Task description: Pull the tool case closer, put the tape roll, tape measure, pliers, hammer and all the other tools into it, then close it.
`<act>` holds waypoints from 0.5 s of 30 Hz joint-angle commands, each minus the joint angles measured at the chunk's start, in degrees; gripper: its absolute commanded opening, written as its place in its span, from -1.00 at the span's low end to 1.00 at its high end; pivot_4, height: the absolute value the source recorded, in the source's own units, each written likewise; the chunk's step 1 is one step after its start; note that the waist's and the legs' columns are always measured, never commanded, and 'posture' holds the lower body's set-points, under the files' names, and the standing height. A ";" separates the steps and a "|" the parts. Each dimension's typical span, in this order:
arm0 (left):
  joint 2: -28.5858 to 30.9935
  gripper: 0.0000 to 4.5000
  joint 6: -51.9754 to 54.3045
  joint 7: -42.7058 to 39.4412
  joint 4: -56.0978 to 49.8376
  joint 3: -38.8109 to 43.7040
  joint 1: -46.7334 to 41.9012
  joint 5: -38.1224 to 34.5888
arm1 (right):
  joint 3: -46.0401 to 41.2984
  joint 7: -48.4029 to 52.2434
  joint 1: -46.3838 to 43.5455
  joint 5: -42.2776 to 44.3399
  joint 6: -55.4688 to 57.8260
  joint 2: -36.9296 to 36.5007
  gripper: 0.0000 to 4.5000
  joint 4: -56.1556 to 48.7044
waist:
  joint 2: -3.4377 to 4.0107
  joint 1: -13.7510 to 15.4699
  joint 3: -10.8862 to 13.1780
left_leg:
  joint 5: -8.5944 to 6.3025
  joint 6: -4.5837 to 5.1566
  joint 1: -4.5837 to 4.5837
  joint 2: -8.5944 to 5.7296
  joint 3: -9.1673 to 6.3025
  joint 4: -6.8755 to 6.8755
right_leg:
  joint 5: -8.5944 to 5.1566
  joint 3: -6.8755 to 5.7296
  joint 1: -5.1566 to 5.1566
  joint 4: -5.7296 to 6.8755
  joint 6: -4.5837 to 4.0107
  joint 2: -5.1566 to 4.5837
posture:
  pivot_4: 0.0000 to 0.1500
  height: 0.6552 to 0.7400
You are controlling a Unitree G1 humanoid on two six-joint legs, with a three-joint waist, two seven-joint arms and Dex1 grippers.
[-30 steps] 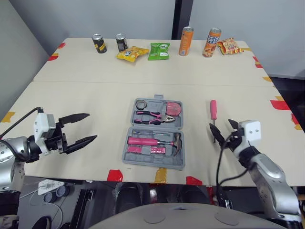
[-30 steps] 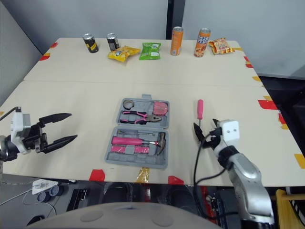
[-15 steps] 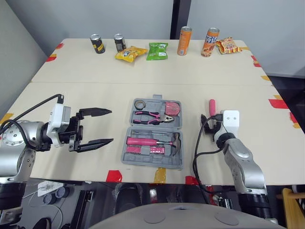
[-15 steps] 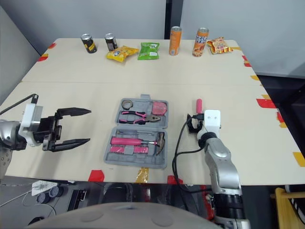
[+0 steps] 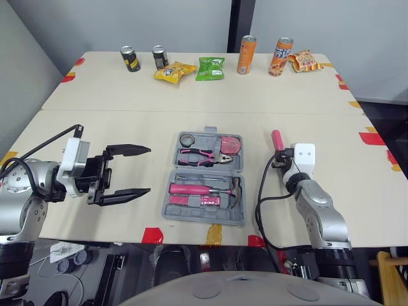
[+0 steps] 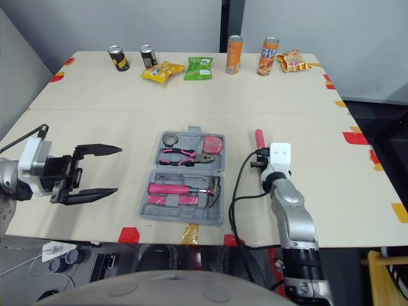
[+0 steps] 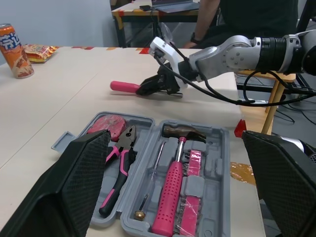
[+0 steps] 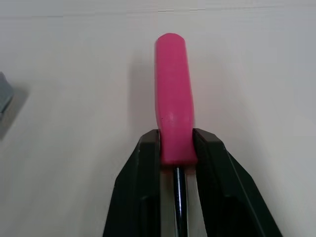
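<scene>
The grey tool case [image 5: 203, 219] lies open at mid-table near the front edge. It holds a tape roll [image 5: 189, 139], a pink tape measure [image 5: 230, 145], pliers [image 5: 203, 153] and a pink-handled hammer [image 5: 197, 189]. To the right of the case, my right gripper [image 5: 281, 162] is shut on a pink-handled screwdriver [image 8: 173, 118] at the base of the handle, which points away from me. My left gripper [image 5: 148, 170] hovers open to the left of the case, its fingers pointing at it and nothing between them.
Along the far edge stand two dark cans [image 5: 131, 58], a yellow snack bag [image 5: 176, 70], a green bag [image 5: 211, 68], two orange cans [image 5: 245, 55] and another snack bag [image 5: 305, 61]. Red and yellow tape marks the table edges. A person [image 7: 237, 15] sits beyond the table's right side.
My right gripper reached forward to the screwdriver and shut on its handle. My left gripper moved right toward the case, then held still, staying open.
</scene>
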 commanded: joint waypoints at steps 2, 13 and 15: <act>-0.06 1.00 -0.72 -0.67 -0.20 1.72 0.11 -1.07 | -0.53 0.13 0.25 -0.78 -0.99 -1.05 -0.79 -0.56 | 0.00 0.06 0.00 | 0.00 0.00 0.00 0.00 0.00 0.00 | 0.00 0.00 0.00 0.00 0.00 0.00 | 1.00 1.00; 1.22 1.00 -2.38 -3.95 2.89 2.84 1.50 -0.17 | 2.95 25.80 3.73 4.68 -0.52 -21.13 -0.79 -14.07 | 0.09 0.24 0.11 | -0.02 -0.01 -0.04 0.01 0.03 -0.01 | 0.04 0.03 0.00 -0.12 0.07 0.01 | 1.00 1.00; 1.69 1.00 -3.61 -5.18 3.99 2.51 1.77 0.76 | 4.69 32.06 4.42 7.79 1.31 -25.37 -0.79 -19.10 | 0.09 0.22 0.11 | -0.02 -0.01 -0.02 0.05 0.02 -0.02 | 0.04 0.03 0.00 -0.11 0.07 0.06 | 1.00 1.00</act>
